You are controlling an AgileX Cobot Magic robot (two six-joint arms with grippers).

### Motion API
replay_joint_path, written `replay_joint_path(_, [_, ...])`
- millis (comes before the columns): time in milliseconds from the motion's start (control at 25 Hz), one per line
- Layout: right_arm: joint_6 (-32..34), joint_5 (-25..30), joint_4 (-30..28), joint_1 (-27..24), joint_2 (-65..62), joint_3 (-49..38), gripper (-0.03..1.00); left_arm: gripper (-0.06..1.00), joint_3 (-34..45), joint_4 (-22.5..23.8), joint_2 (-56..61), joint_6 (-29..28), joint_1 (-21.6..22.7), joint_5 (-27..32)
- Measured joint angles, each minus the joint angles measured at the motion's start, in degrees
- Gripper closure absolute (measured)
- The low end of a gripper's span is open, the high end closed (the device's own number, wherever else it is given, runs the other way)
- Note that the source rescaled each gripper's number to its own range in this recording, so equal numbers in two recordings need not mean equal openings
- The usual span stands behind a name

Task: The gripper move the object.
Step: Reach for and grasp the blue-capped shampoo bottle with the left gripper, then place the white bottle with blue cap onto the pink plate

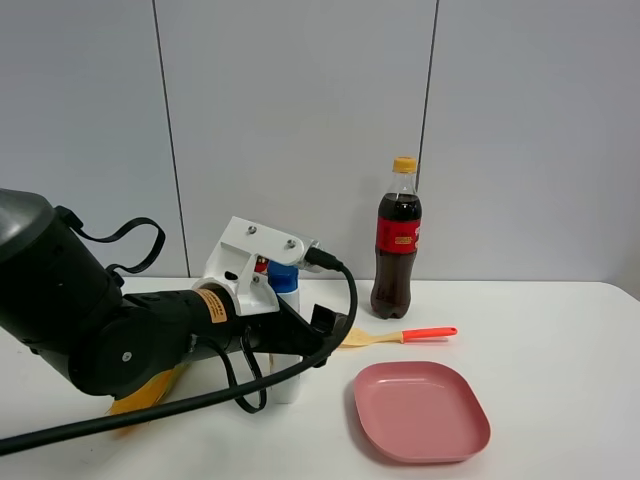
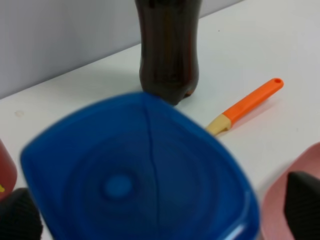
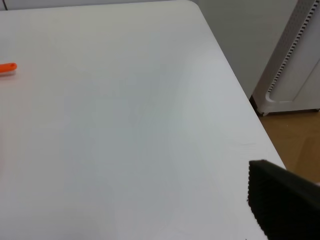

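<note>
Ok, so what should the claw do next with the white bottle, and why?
Probably close the fingers. The left gripper straddles the white bottle, whose blue cap sits between them. Both look clear of it, so a squeeze should come before any lift.

Left arm (image 1: pixel 90 320): bulky, glossy black housing. Orange label (image 1: pixel 212 305), dark print, unreadable. White bracket (image 1: pixel 250 255), two screws on top. Thick black cable (image 1: pixel 347 295) loops alongside. Right finger (image 3: pixel 282 205): black, seemingly ribbed.
</note>
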State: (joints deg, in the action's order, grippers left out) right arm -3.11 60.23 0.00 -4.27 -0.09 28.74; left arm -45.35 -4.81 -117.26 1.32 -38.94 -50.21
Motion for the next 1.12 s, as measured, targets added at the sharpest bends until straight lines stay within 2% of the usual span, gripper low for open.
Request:
replay_joint_path(80, [0.0, 0.0, 0.0, 0.0, 0.0, 0.0, -0.03, 0.54, 0.0, -0.1, 0.0, 0.0, 0.0, 0.3])
replay_joint_path(120, [0.0, 0.0, 0.0, 0.0, 0.0, 0.0, -0.03, 0.81, 0.0, -0.1, 0.0, 0.0, 0.1, 0.5])
replay_joint_path(160, [0.0, 0.0, 0.0, 0.0, 0.0, 0.0, -0.03, 0.94, 0.0, 0.0, 0.0, 0.3, 0.1, 0.7])
replay_joint_path(240, [0.0, 0.0, 0.0, 0.0, 0.0, 0.0, -0.03, 0.9, 0.0, 0.1, 0.0, 0.4, 0.1, 0.7])
replay_joint_path(600, [0.0, 0.0, 0.0, 0.0, 0.0, 0.0, -0.03, 0.9, 0.0, 0.4, 0.7, 0.4, 0.1, 1.9])
replay_joint_path(760, [0.0, 0.0, 0.0, 0.0, 0.0, 0.0, -0.03, 0.9, 0.1, 2.1, 3.7, -2.6, 0.1, 4.3])
replay_joint_path(960, [0.0, 0.0, 0.0, 0.0, 0.0, 0.0, -0.03, 0.9, 0.1, 3.3, 10.2, -5.5, 0.1, 4.3])
replay_joint_path(1120, [0.0, 0.0, 0.0, 0.0, 0.0, 0.0, -0.03, 0.9, 0.1, 7.2, 14.2, -9.1, -0.2, 4.2])
